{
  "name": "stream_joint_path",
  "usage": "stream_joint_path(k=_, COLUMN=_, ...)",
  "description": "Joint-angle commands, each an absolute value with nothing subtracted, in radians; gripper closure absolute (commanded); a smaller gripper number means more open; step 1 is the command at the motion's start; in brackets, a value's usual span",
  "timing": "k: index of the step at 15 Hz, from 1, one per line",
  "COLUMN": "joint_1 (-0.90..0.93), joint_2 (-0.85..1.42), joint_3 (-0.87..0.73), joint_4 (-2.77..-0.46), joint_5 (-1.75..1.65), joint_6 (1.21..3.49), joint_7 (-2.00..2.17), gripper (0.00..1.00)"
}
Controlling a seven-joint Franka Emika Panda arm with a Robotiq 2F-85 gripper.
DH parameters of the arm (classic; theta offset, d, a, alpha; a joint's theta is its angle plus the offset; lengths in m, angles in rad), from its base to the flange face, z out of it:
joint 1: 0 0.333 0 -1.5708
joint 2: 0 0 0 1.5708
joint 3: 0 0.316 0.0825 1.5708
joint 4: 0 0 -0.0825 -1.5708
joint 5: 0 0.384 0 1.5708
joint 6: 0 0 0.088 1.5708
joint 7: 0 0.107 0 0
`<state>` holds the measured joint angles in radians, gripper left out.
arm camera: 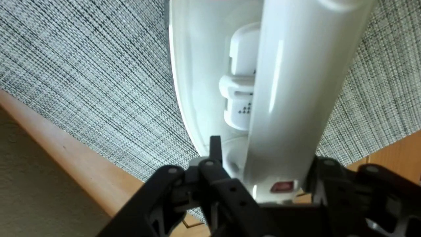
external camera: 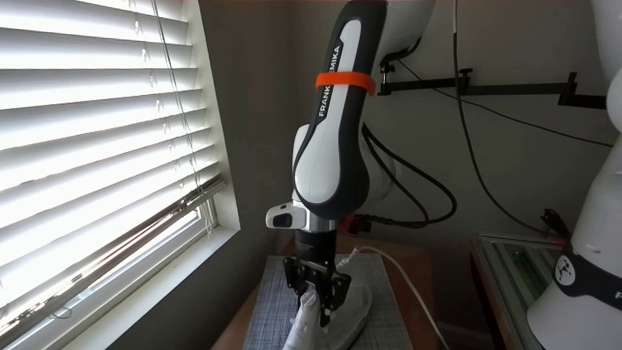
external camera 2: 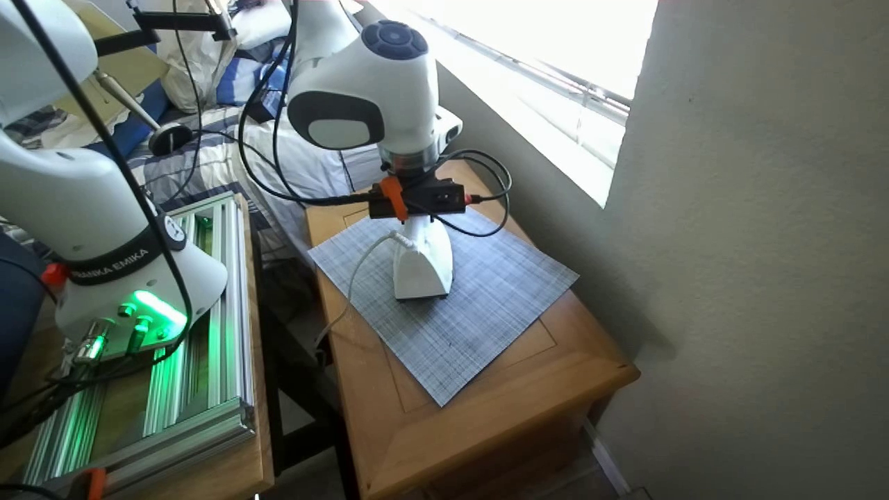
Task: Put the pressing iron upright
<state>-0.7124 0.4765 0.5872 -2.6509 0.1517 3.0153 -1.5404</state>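
Observation:
The white pressing iron point(external camera: 302, 328) lies flat on its dark soleplate on the grey woven mat point(external camera: 270, 316). Its heel faces the camera in an exterior view point(external camera 2: 422, 272). Its white cord point(external camera: 414, 287) leaves from the heel end and hangs off the table edge. In the wrist view the iron's handle point(arm camera: 292, 92) runs between my gripper's fingers point(arm camera: 264, 154). The gripper is open around the handle's rear end, with a gap on the left finger's side; the right finger is close beside the handle. In an exterior view the black wrist mount point(external camera 2: 420, 199) hides the fingers.
The mat covers much of the wooden table point(external camera 2: 486, 423). A window with blinds point(external camera: 97, 146) and its sill stand close beside the table. A second stand with metal rails point(external camera 2: 229, 312) carries the robot base. Black cables point(external camera 2: 479, 163) loop from the wrist.

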Motion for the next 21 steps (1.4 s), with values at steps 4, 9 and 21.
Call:
stream_joint_path(k=4, joint_1=-0.845, joint_2=0.530, joint_3=0.671, joint_4=-2.630, joint_5=0.094, joint_6=2.995, joint_7=-1.544, gripper=0.83)
stream_joint_path(k=9, joint_1=-0.908, joint_2=0.552, joint_3=0.708, joint_4=-2.632, joint_5=0.065, joint_6=2.988, joint_7=-1.544, gripper=0.83)
stream_joint_path(k=21, joint_1=-0.858, joint_2=0.494, joint_3=0.657, joint_4=-2.648, joint_5=0.004, joint_6=2.974, joint_7=-1.503, gripper=0.58)
